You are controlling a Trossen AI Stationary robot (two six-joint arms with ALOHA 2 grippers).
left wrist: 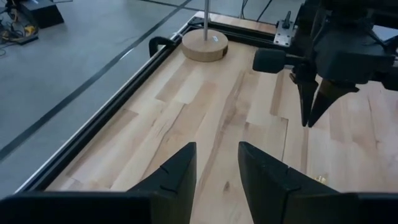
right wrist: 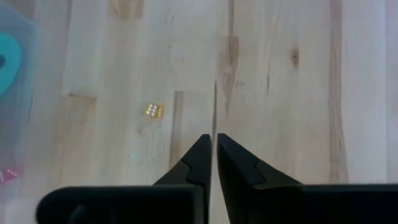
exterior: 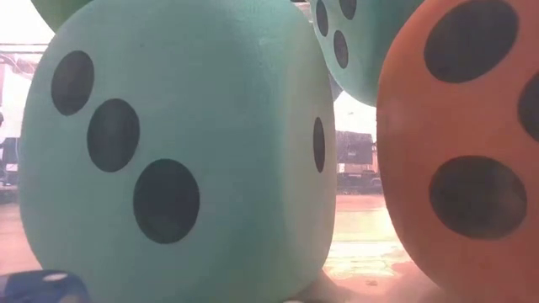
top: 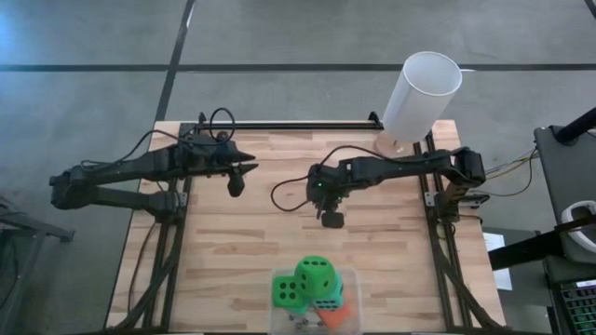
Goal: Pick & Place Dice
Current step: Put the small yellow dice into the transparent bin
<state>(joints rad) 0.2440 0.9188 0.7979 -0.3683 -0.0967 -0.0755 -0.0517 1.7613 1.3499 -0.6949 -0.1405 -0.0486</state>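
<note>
The large dice sit piled in a clear box at the table's near edge: two bright green dice, a teal one and an orange-red one. The low view shows a teal die, a second teal one and the orange-red die up close. My right gripper hangs shut over bare wood at mid-table, far of the pile, with its fingers pointing down. My left gripper is open over the table's left part and holds nothing.
A tiny yellow die lies on the wood near my right gripper, and a tiny pink one shows by the box. A white cylinder stands on a round wooden base at the far right corner. Bare wood lies between the arms.
</note>
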